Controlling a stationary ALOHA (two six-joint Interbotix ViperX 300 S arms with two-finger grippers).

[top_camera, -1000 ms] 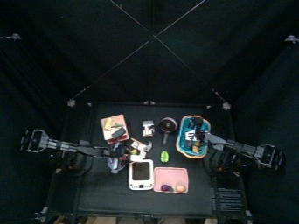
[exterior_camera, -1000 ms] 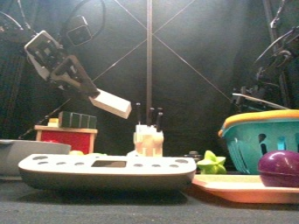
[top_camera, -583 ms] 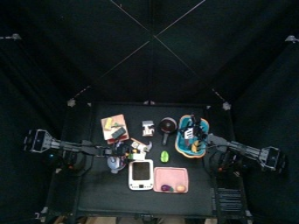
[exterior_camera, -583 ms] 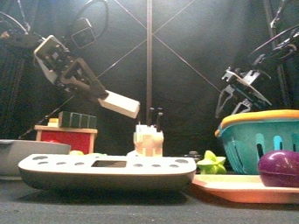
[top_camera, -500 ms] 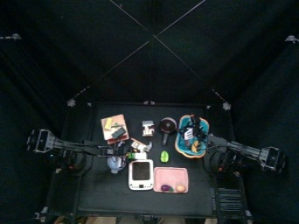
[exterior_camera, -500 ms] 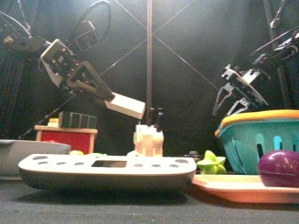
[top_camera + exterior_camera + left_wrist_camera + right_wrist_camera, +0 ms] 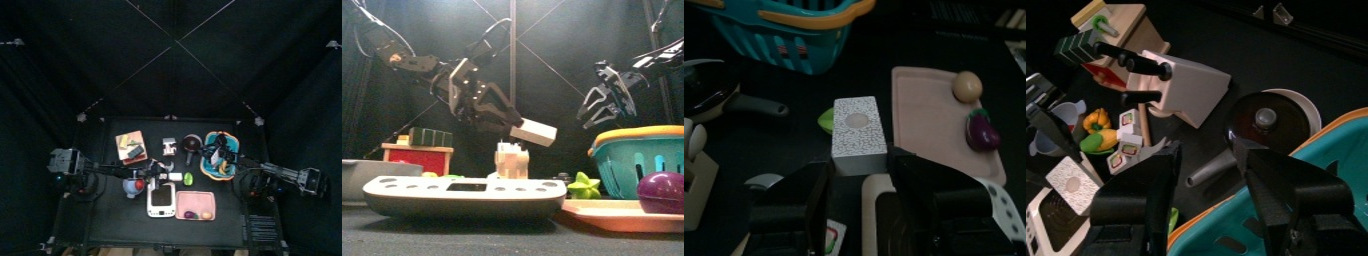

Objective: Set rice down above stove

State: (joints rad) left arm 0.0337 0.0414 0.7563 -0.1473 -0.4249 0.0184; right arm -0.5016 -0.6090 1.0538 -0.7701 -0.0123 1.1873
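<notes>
The left gripper holds the rice box tight, in the air behind the stove. At three o'clock, the right gripper hangs with its jaws wide apart, probably over the basket.

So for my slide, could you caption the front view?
Left gripper holds the rice box in the air behind the white stove.

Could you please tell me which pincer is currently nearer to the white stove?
Left. The left pincer holds the rice box in the air just behind the stove. The right pincer hangs open off to the side, over the teal basket.
</notes>
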